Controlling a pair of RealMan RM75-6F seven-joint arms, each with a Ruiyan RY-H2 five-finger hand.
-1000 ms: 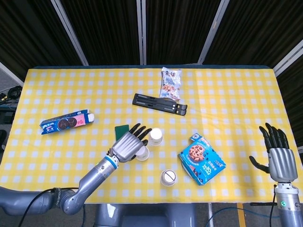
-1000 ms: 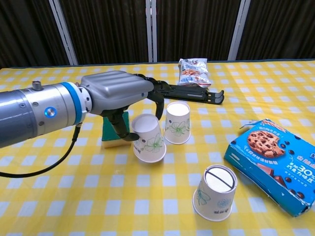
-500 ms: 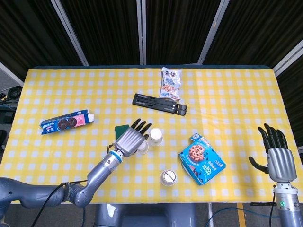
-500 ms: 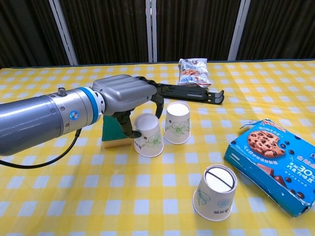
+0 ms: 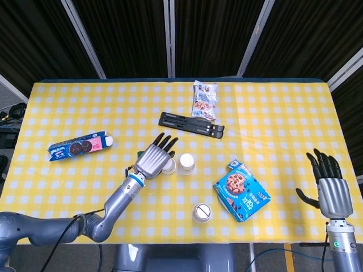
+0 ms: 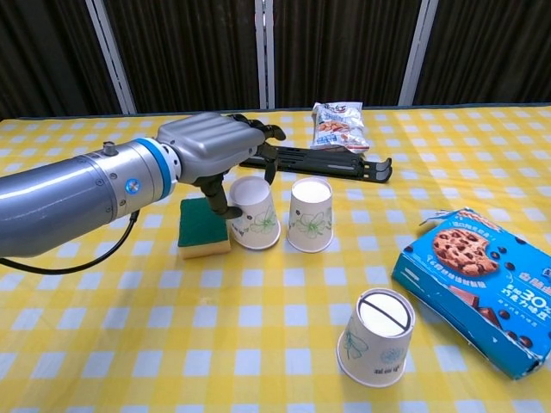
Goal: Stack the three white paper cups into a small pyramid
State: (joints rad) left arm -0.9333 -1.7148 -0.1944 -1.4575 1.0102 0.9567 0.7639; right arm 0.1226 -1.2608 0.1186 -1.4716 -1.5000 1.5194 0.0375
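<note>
Three white paper cups with a green flower print stand mouth down on the yellow checked cloth. My left hand (image 6: 219, 151) reaches in from the left and holds the first cup (image 6: 252, 213), thumb on its left side and index finger on its far right side. In the head view this cup (image 5: 168, 165) shows partly under the left hand (image 5: 154, 160). The second cup (image 6: 311, 215) (image 5: 186, 164) stands just right of it, a small gap apart. The third cup (image 6: 377, 335) (image 5: 201, 213) stands alone near the front edge. My right hand (image 5: 329, 184) hovers open at the far right, away from all cups.
A green sponge (image 6: 204, 227) lies against the left of the held cup. A blue cookie box (image 6: 478, 288) lies right of the cups. Further back are a black folding stand (image 6: 318, 159) and a snack bag (image 6: 338, 125). A blue biscuit pack (image 5: 79, 146) lies far left.
My left hand has carried the first cup back and left; it went from tilted to standing on the cloth beside the second cup. The right hand barely moved.
</note>
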